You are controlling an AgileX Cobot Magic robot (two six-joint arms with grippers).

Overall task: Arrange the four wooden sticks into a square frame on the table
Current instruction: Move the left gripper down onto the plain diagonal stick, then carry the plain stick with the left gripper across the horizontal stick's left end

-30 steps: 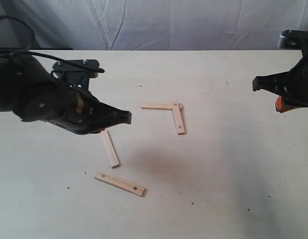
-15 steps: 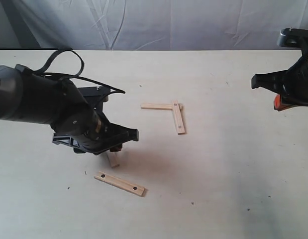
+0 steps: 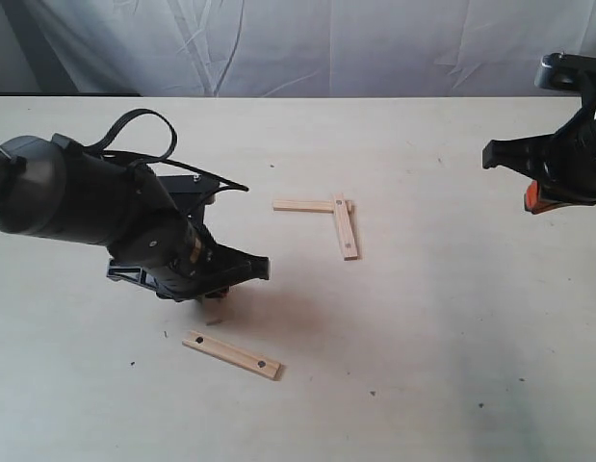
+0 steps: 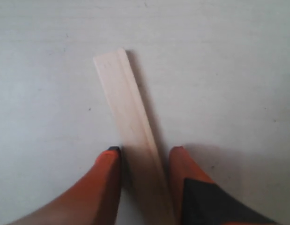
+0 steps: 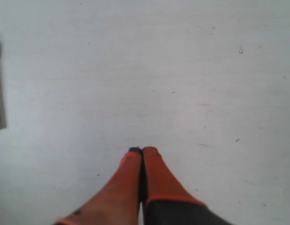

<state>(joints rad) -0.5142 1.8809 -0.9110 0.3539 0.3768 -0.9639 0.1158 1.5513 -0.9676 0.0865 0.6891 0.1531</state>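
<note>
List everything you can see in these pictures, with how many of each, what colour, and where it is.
wooden sticks: four, pale light brown; two meet in an L near the middle of the table, one lies alone lower in the exterior view, one lies between the left gripper's fingers
table: one, cream with tiny dark specks, under everything
cloth backdrop: one, wrinkled grey-white, behind the table's far edge
left gripper: one, black with orange fingers, low over the table, jaws apart astride a stick
right gripper: one, black with orange fingers, off to the right side above bare table, jaws together, holding nothing
</note>
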